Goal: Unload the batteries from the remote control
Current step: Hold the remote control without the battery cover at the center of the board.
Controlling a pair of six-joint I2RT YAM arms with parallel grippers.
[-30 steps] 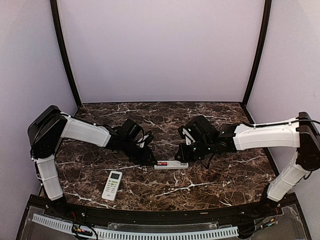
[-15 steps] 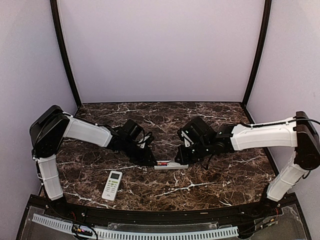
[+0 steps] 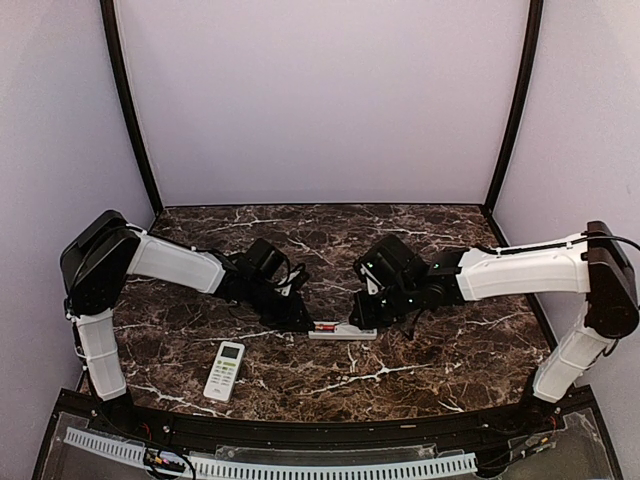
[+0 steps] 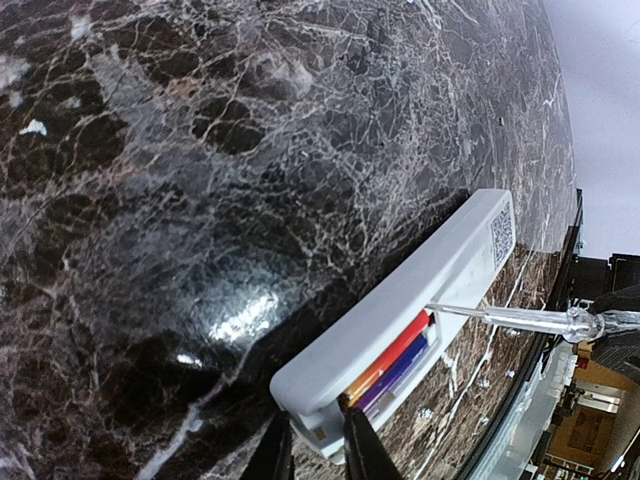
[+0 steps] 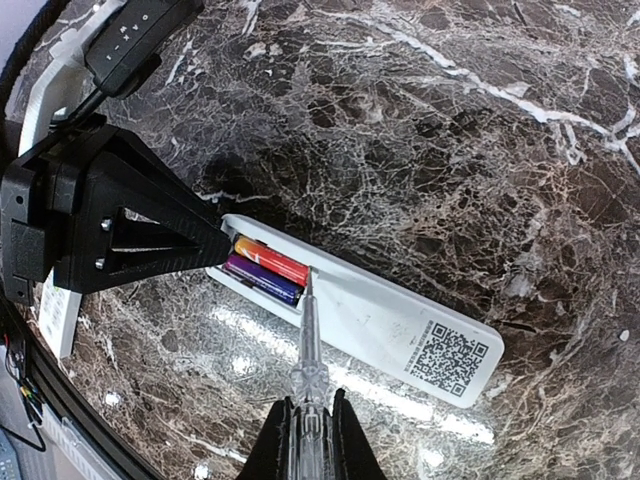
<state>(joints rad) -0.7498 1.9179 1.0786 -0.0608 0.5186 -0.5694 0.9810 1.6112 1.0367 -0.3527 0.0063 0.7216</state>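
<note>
Dark veined marble forms the worktop, closed in by plain lilac walls. At its middle, two batteries lie side by side in the open compartment of a white remote control. One is red with an orange end and the other is purple. The remote lies flat with its back up. The compartment is at the end nearer the left arm, and a QR code label is at the opposite end.

The left hand is low at the compartment end, its fingers a narrow gap apart with the remote's end edge between them. One fingertip is right at the batteries' ends. I cannot tell whether this hand is actually pinching anything.

The right hand is clenched on the clear handle of a slim screwdriver. It points the metal shaft across the remote's back, and the tip sits at the inner end of the batteries.

Both arms fold up from their bases to raised elbows at the sides. The left arm and right arm then stretch their white forearms inward and down, so the wrists face each other over the remote.

A second white remote with a small screen lies face up nearer the front edge, apart from both hands.
</note>
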